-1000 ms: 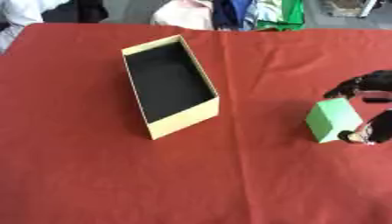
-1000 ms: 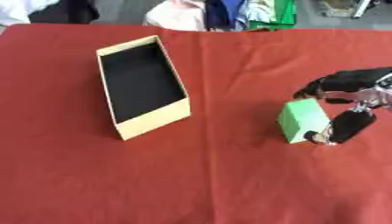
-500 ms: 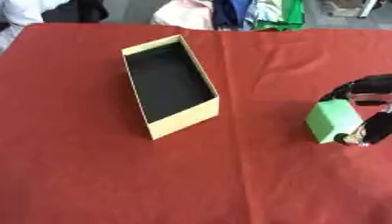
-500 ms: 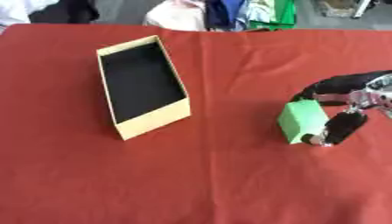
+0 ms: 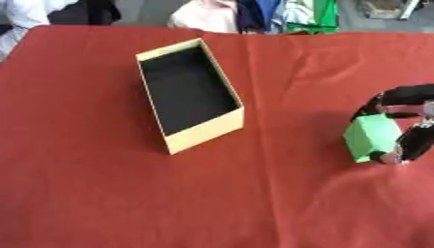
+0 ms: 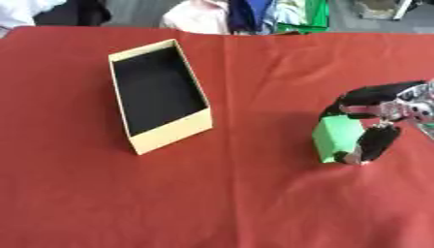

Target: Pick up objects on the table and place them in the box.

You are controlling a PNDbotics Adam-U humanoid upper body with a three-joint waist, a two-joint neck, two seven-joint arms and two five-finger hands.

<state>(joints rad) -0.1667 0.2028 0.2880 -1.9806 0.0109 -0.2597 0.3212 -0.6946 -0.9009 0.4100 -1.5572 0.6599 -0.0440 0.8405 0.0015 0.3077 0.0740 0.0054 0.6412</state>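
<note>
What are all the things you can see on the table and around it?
Box: one, pale yellow outside and black inside, open, left of the middle, nothing inside.
Block: one, green, on the right side, held between the curled fingers and thumb.
Tablecloth: one, red, covering the whole table.
Clothes: several, white, pink, blue and green, past the far edge.
Right hand: one, black with silver, at the right edge, its fingers wrapped round the block.
Left hand: not in view.

Right hand at right edge, fingers and thumb curled, seemingly gripping, wrist partly cropped
</note>
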